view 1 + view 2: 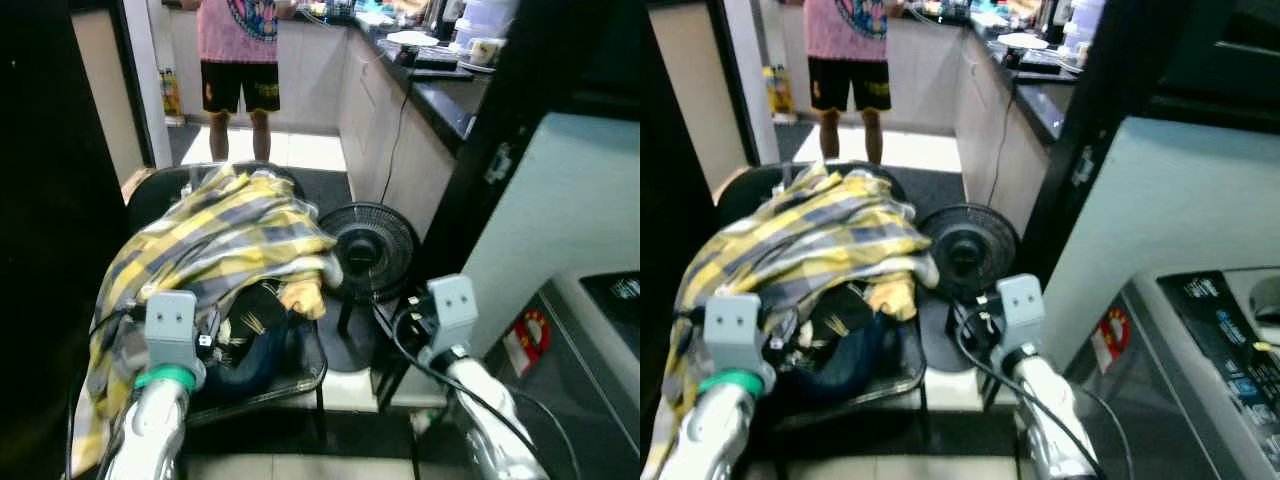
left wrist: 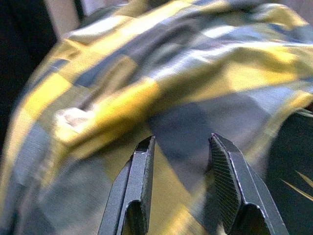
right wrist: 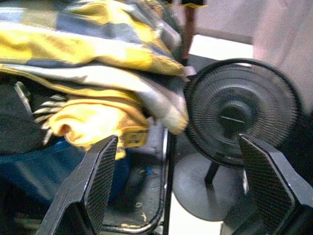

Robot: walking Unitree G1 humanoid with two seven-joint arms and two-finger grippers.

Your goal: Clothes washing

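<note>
Laundry heaped on a black chair [image 1: 305, 372] in a narrow kitchen passage: yellow-and-grey plaid shirt [image 1: 220, 240] on top, dark blue basin [image 1: 255, 355] and yellow cloth [image 1: 303, 295] underneath, spilling over the seat's left side. Small black fan [image 1: 372, 250] on the floor just beside the chair, on its right. White washing machine [image 1: 1200, 330] at far right, control panel legible from the right eye, barely a corner from the left. Person in pink top and black shorts [image 1: 238, 60] standing at the far end, beside a dark countertop [image 1: 430, 85] crowded with dishes.

Left gripper [image 2: 180, 183] hovering close above the plaid shirt, fingers [image 2: 134, 191] parted a little, nothing between them, cloth not visibly touched. Left wrist camera up close on the plaid folds, slightly blurred. Right gripper [image 3: 190, 183] spread wide and empty, aimed at the gap between chair edge and fan. Right wrist camera catching what the head cameras miss: chrome rim of the seat, yellow cloth hanging at its edge, fan base [image 3: 203, 188] on pale tile. Both silver arms raised in front of the chair in the head views.
</note>
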